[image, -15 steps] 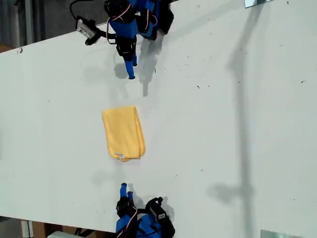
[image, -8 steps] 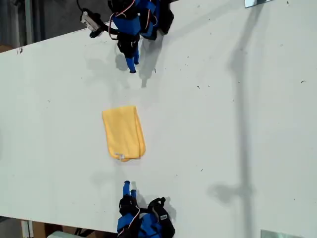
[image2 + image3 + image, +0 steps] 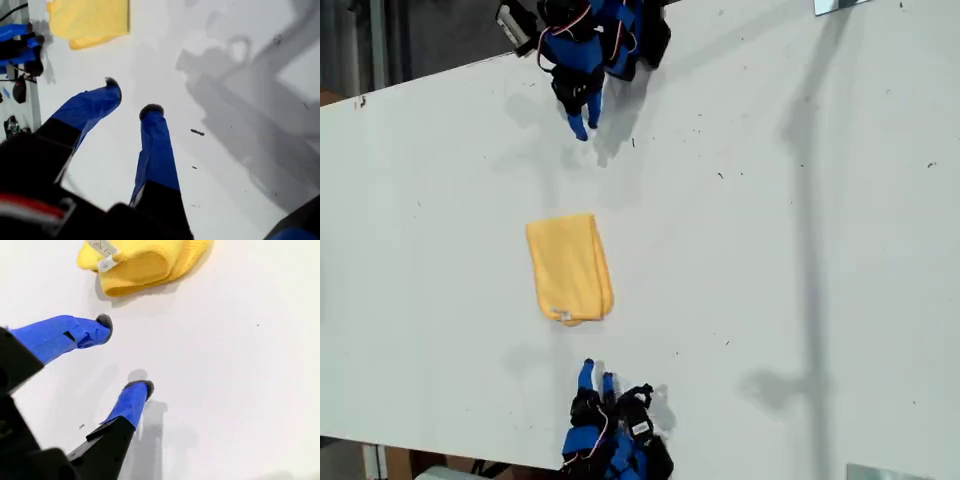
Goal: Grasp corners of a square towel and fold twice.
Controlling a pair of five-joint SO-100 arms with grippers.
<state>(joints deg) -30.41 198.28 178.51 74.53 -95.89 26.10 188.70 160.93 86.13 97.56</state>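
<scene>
Table (image 3: 770,250): a white surface is filling the exterior view, carrying faint dark specks and long grey shadows.

Towel (image 3: 569,267): the yellow-orange cloth is lying folded into a narrow rectangle, flat on the table, between the two arms and well apart from both. A small white tag (image 3: 105,262) is showing at the folded end nearest my second gripper.

My first gripper (image 3: 131,98): it is hanging over bare table near the top edge of the exterior view (image 3: 582,128), its blue jaws standing apart with nothing between them. The towel (image 3: 89,21) is sitting well beyond its fingertips.

My second gripper (image 3: 125,354): it is sitting near the bottom edge of the exterior view (image 3: 596,377), jaws spread open and holding nothing. The towel's tagged end (image 3: 145,262) is lying near its tips but not touching them.
</scene>
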